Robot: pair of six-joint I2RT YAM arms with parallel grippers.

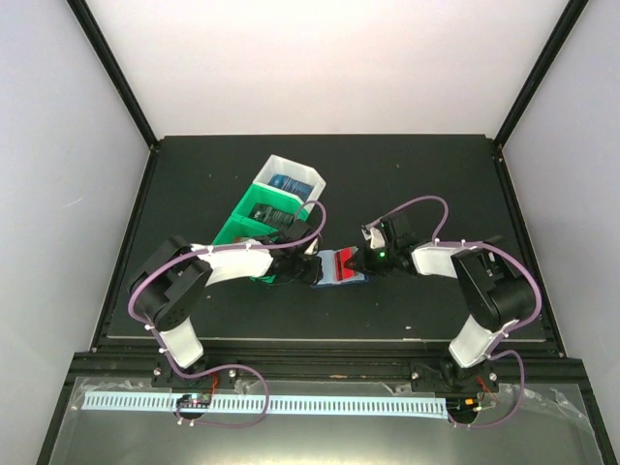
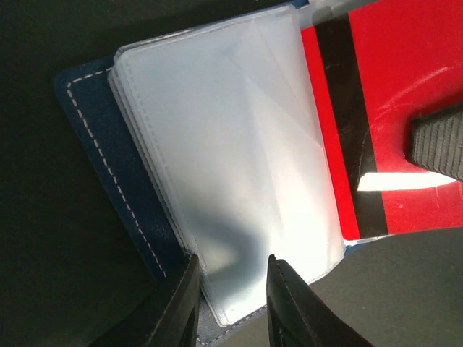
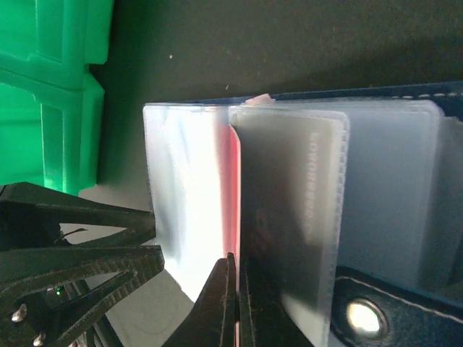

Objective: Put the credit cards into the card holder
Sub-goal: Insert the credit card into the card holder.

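Left pincer (image 2: 231, 266) stands at a narrow gap, with the near corner of the clear sleeves (image 2: 224, 144) lying between its two fingers. Whether the fingers clamp that corner cannot be told. Right pincer (image 3: 233, 269) is closed, with its fingers pressed together on the red card (image 2: 405, 72). This card bears a black stripe along one side, and one ribbed pad (image 2: 438, 144) lies on its face. The wallet (image 2: 108, 159) lies open and flat on the dark counter (image 1: 436, 184), between the two pincers. Its dark blue cover with pale stitching shows past the sleeve stack, and a metal snap (image 3: 365, 316) sits on its tab. The red card lies at the fold, its striped long edge against the sleeves; whether it sits inside a pocket cannot be told. A grey card (image 3: 304, 217) with embossed digits shows through one sleeve in the right wrist view. A green-and-white bin (image 1: 240, 221) stands just beyond the wallet, on the left arm's side, with dark cards (image 1: 286, 182) in its compartments.
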